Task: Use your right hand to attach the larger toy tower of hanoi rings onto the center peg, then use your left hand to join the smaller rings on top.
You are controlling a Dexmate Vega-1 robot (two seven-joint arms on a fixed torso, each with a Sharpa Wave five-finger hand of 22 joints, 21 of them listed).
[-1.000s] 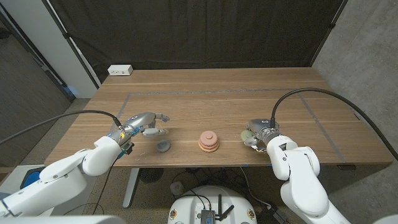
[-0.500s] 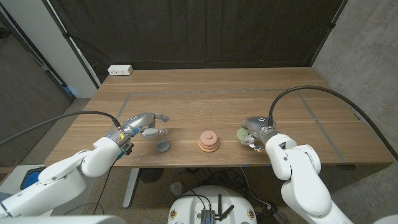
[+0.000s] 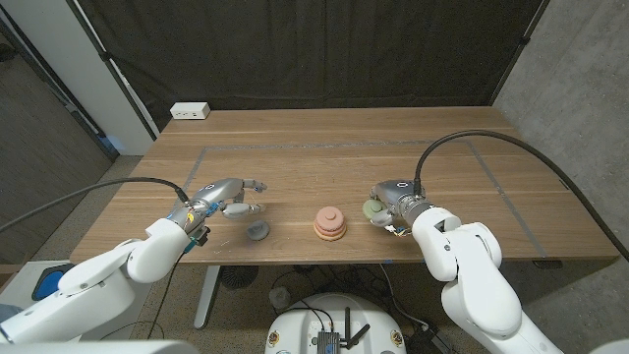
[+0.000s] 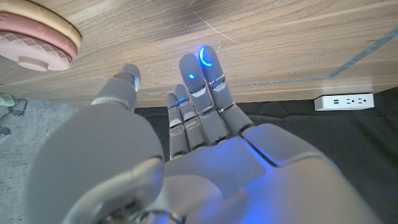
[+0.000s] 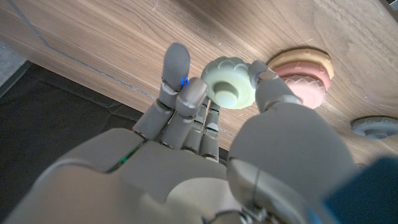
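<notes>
We carry the green ring (image 5: 229,91), pinched in right hand (image 3: 391,202), toward the stack (image 3: 329,224); next center it. Left hand (image 3: 228,197) fingers spread, empty.

White rounded arms trail black cables to grey hands (image 3: 228,197) (image 3: 393,202), fingertips apparently lit blue.

Ring in right hand (image 5: 249,149) grip: pale green ring (image 5: 228,91), scalloped rim | Stack beside right hand: pink rings (image 3: 329,219) on a tan-orange base ring (image 3: 329,233) | Ring near left hand (image 3: 224,200): grey ring (image 3: 257,231) | Hands: silver-grey, blue-lit fingertips (image 4: 204,57) | Table (image 3: 334,157): brown wood grain | Backdrop: black.
</notes>
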